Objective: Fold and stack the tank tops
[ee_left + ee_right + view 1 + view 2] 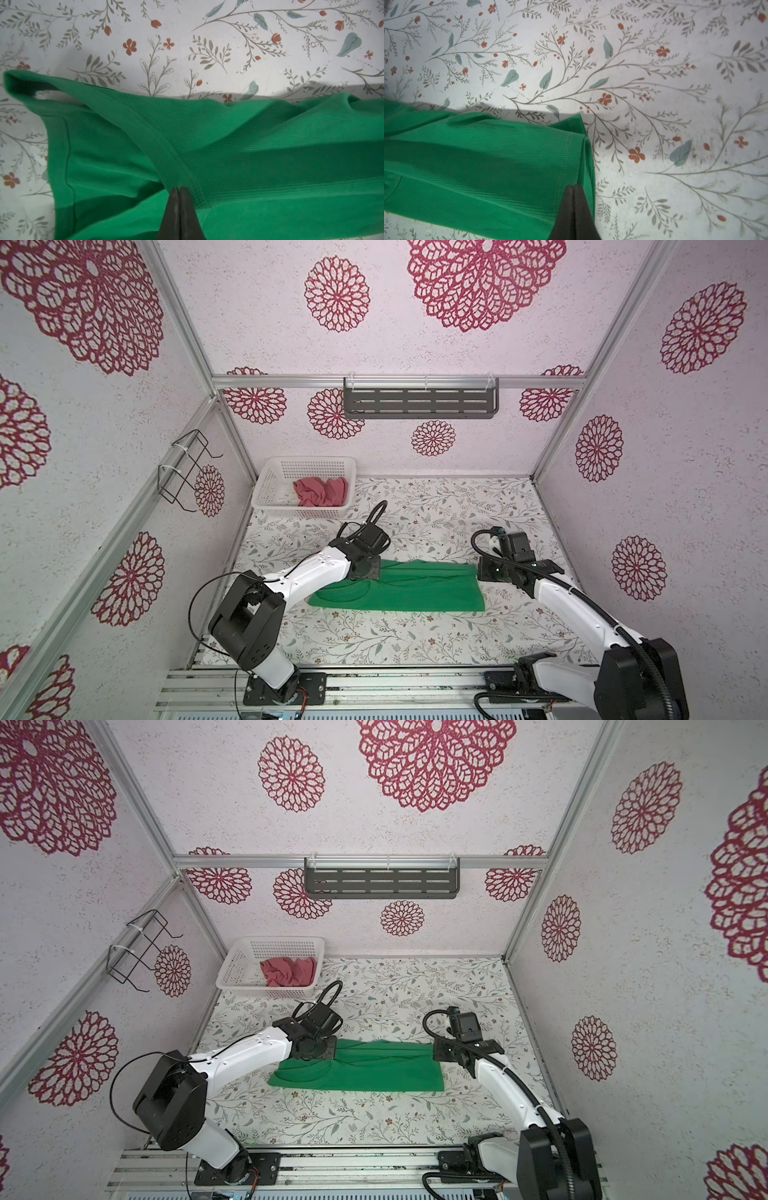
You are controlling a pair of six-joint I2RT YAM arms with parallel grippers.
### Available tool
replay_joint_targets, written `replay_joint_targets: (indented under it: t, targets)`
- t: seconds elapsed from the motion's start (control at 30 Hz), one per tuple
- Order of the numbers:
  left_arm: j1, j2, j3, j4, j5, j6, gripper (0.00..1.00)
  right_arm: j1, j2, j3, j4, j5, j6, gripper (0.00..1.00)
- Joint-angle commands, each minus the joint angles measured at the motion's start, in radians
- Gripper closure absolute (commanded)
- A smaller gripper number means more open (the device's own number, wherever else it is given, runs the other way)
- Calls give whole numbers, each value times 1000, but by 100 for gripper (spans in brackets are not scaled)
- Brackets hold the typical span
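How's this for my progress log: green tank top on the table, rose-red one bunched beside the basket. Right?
Not quite: the rose-red tank top lies bunched inside the white basket, not beside it; both top views show it. The green tank top is on the table.

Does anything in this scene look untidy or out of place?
The rose-red tank top lies crumpled in the white basket, not folded. The green tank top on the table has slanted wrinkles, and one strap loop sticks out past its edge.
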Motion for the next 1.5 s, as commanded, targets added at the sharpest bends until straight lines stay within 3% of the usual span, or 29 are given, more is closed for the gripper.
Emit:
replay_joint_targets:
  t: [0.0, 0.23, 0.47, 0.5, 0.57, 0.63, 0.7, 0.87, 1.1, 1.23, 1.47]
  targets:
    - [-43, -66, -47, 17, -92, -132, 100, 7, -58, -35, -71, 43, 67, 100]
    - [-84, -135, -177, 29, -106, -271, 100, 12, -114, -125, -85, 25, 127, 100]
    - [-91, -108, -140, -36, -136, -240, 98, 17, -43, -101, -141, 112, 172, 100]
    - [-91, -113, -124, -67, -144, -225, 86, 15, -38, -86, -158, 123, 172, 100]
    - [-91, -131, -90, -116, -145, -191, 62, 13, -45, -56, -193, 138, 171, 87]
    - [-91, -162, -53, -165, -139, -160, 50, 8, -59, -14, -237, 167, 161, 72]
    - [-89, -185, -27, -185, -124, -136, 46, 6, -67, 23, -267, 195, 148, 66]
    - [-62, -120, 60, -107, -32, -107, 48, 33, -39, 85, -219, 136, 174, 65]
    - [-45, 88, 88, 61, 89, -153, 54, 208, 126, 93, 5, 54, 296, 67]
    - [-16, 134, 22, 93, 107, -173, 55, 229, 237, 106, 107, 49, 304, 69]
    - [61, 150, -161, 175, 138, -223, 57, 174, 390, 77, 143, 177, 296, 73]
